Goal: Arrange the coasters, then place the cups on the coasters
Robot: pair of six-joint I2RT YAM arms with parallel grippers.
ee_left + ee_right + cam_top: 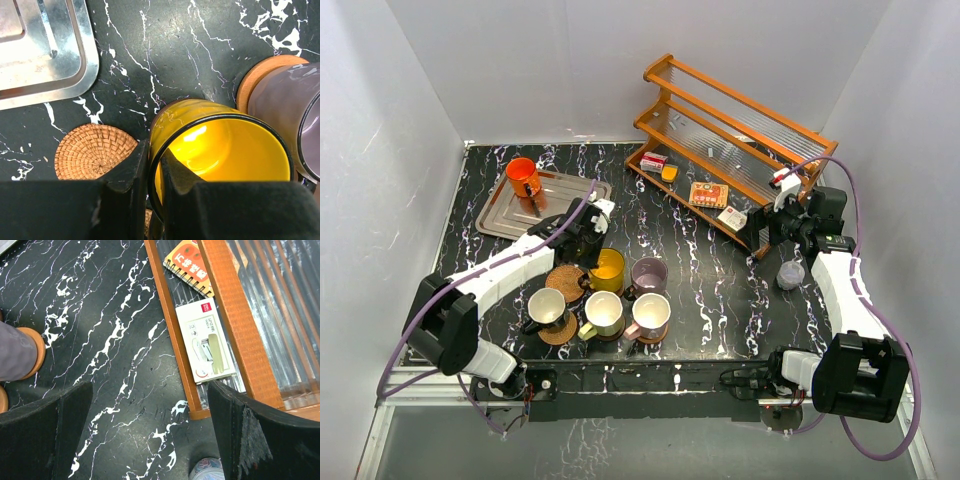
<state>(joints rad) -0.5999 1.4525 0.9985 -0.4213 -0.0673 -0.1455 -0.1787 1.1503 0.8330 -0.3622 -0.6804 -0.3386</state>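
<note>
4 cups (604,313) sit on coasters (558,333) in the middle. the orange cup (523,176) waits on the tray (565,195). right gripper (150,405) is wide, holding nothing. left gripper (154,155) pinches the rim of the yellow cup (220,150) by them. 1 woven coaster (92,152) is bare.

Robot lab test cell: white panels (570,60) are boxing in marble-print table (710,290), robot arms (505,268) sitting along bottom of frame.

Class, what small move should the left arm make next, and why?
Probably open the jaws: the left gripper is shut on the rim of the yellow mug, which stands in line between the bare woven coaster and the lilac mug. Any coaster beneath it is hidden.
</note>
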